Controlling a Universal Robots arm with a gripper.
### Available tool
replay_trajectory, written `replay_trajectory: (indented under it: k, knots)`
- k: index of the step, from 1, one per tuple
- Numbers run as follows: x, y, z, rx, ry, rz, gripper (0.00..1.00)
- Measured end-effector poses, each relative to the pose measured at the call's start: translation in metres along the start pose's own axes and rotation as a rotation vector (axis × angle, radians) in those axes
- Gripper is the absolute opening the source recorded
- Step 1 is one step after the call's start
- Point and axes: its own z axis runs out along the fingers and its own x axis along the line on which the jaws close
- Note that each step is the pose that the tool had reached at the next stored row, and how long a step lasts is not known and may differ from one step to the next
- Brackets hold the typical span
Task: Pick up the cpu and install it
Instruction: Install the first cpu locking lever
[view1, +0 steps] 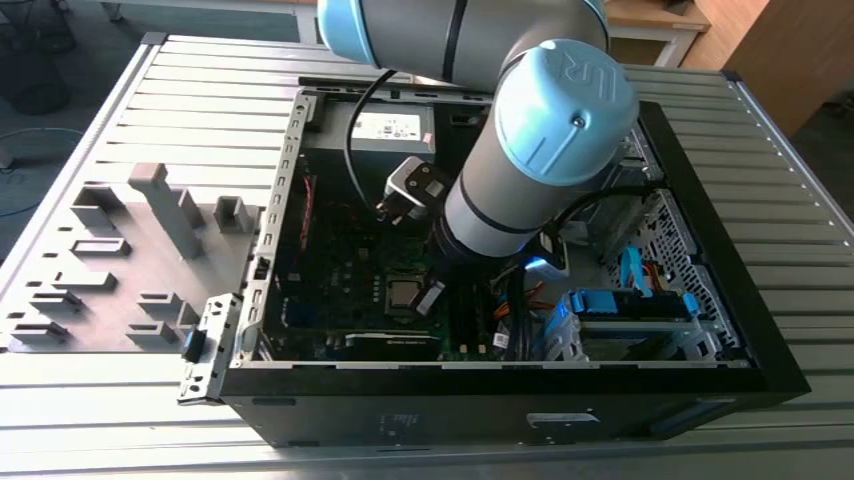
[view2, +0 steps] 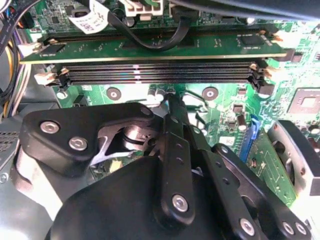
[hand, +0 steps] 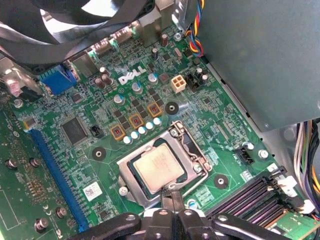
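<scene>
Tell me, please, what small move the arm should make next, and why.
Probably raise the hand slightly, straight up: the cpu already lies flat in the socket on the motherboard, and the hand sits right at its edge.

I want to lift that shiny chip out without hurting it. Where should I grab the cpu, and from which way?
Probably by two opposite edges, coming straight down from above. The cpu lies flat in its socket on the motherboard, so only its top faces up, and the metal frame crowds its sides. The gripper sits right beside it.
</scene>
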Motion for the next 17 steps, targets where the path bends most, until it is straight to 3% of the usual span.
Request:
replay_trajectory:
  k: [17]
  knots:
    - [0.0027, -0.0019, -0.0003, 0.0, 0.0001, 0.0, 0.11]
